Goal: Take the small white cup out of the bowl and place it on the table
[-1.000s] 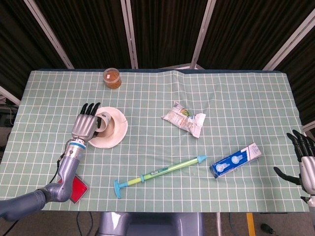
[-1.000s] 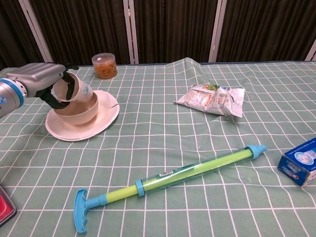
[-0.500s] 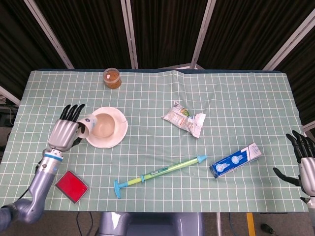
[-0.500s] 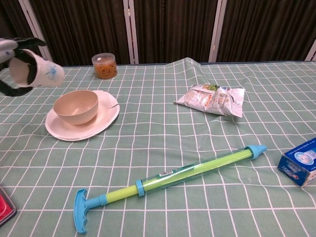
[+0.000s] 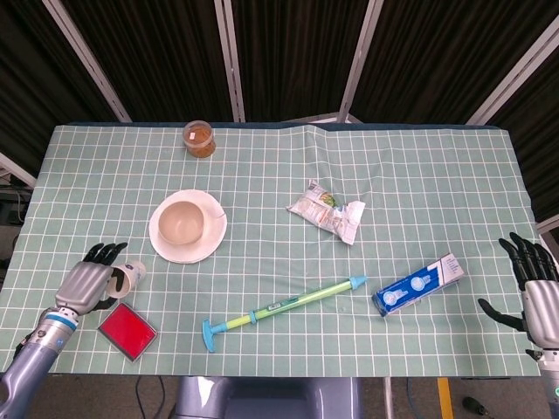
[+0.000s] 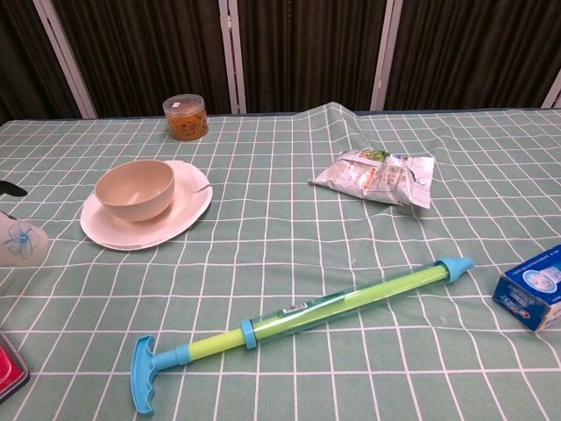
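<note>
The small white cup (image 5: 132, 275) with a blue flower mark is tipped on its side, held in my left hand (image 5: 87, 283) low over the table's front left, well left of the bowl. In the chest view the cup (image 6: 19, 242) shows at the left edge, with one dark fingertip (image 6: 11, 189) above it. I cannot tell whether it touches the cloth. The beige bowl (image 5: 182, 223) stands empty on its white plate (image 5: 208, 245). My right hand (image 5: 536, 286) hovers at the table's far right edge, fingers spread and holding nothing.
A red flat block (image 5: 127, 331) lies just right of my left wrist. A green and blue pump toy (image 5: 284, 305), a blue box (image 5: 419, 284), a snack bag (image 5: 326, 209) and an orange-filled jar (image 5: 198, 138) lie on the checked cloth.
My left hand lifted the cup out of the bowl, then carried it left and down toward the table's front left corner. The right hand barely shifted.
</note>
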You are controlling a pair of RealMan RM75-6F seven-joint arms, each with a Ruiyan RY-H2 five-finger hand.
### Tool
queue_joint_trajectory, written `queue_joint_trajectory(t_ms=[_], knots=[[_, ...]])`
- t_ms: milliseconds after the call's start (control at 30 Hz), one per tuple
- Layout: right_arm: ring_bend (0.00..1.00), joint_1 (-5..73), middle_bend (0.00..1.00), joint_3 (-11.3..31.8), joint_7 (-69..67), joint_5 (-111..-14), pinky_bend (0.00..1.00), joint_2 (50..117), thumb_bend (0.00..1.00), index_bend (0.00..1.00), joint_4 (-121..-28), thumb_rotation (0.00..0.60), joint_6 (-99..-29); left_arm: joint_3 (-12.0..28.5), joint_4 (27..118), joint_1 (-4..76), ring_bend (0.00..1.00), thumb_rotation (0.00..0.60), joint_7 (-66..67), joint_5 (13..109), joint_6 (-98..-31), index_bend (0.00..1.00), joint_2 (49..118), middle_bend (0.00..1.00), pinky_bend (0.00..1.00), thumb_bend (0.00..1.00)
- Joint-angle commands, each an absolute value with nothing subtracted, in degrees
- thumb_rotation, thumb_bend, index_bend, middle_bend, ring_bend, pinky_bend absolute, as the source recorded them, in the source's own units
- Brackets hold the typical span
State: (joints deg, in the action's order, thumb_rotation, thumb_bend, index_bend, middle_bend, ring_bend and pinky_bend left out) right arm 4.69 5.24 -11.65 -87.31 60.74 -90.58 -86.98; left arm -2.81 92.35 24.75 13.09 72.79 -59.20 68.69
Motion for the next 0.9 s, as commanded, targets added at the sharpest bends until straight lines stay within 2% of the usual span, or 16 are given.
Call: queue_joint_trajectory(t_ms=[33,267,367,567,633,900], knots=[[0.00,4.7,0.00,5.3,-11.7,-87.1,0.00,60.7,0.09,0.07,-90.5,0.600,-86.9,-2.1,90.7,26.6,0.00,0.600,15.8,68.8,-55.2,0.62,70.0,0.00,0.00,0.45],[0.00,4.6,0.00,5.4,-12.1,-86.9,0.00,60.6,0.09,0.07,-90.4,0.600,-87.0,-1.1,91.5,28.8,0.00,0.600,20.5,62.3,-51.6,0.59,70.7,0.00,0.00,0.45],[0.00,4.5,0.00,5.4,-12.2,-86.9,0.00,60.5,0.09,0.07,-90.4,0.600,-87.1,-0.9,92.4,29.2,0.00,0.600,21.6,61.5,-52.0,0.53,70.9,0.00,0.00,0.45],[0.00,4.4,0.00,5.2,-12.0,-87.1,0.00,60.6,0.09,0.07,-90.4,0.600,-87.3,-1.1,93.8,28.8,0.00,0.600,22.2,62.7,-53.9,0.30,70.4,0.00,0.00,0.44],[0.00,4.4,0.00,5.2,-11.8,-87.2,0.00,60.6,0.09,0.07,-90.4,0.600,-87.2,-1.2,94.6,28.4,0.00,0.600,21.9,63.4,-54.8,0.25,69.7,0.00,0.00,0.44],[0.00,4.5,0.00,5.1,-11.4,-87.3,0.00,60.8,0.09,0.07,-90.5,0.600,-87.1,-2.0,98.6,25.5,0.00,0.600,19.0,68.0,-59.9,0.16,65.6,0.00,0.00,0.41]])
